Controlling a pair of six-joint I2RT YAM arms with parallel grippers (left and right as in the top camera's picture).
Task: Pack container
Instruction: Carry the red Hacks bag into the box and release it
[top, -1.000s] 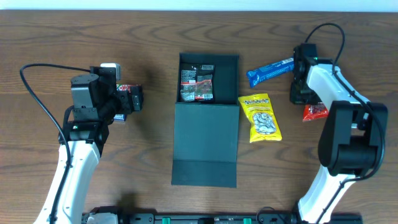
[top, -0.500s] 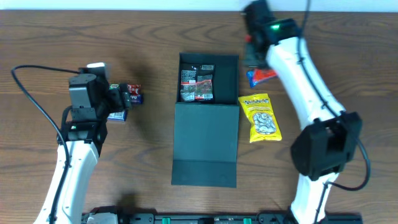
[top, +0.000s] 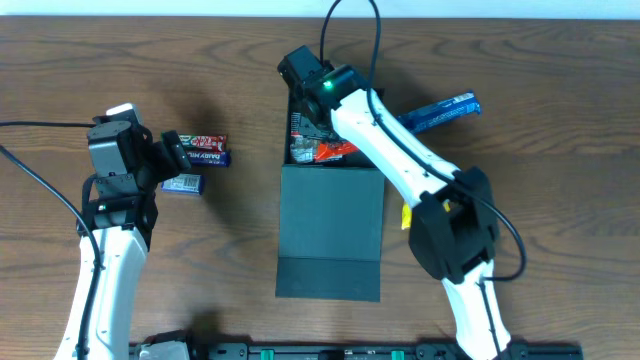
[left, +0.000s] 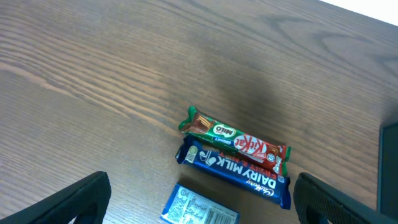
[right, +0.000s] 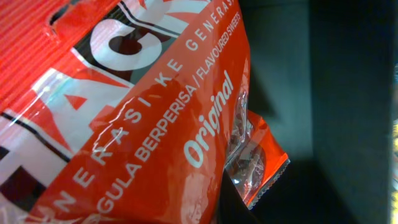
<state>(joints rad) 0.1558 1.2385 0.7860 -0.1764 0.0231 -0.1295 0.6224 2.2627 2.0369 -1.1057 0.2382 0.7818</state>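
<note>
Right pincer, clamped on an orange sweets packet, has swung from the worktop's right edge over the open container at its centre. Another item looks set to go in. Left pincer gapes wide, empty.

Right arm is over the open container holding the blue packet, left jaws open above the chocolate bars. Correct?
Not the blue packet: that lies on the table beside the container. The right gripper holds an orange-red packet, as the right wrist view shows. The rest is right.

Small blue packet — lower part off-frame
</note>
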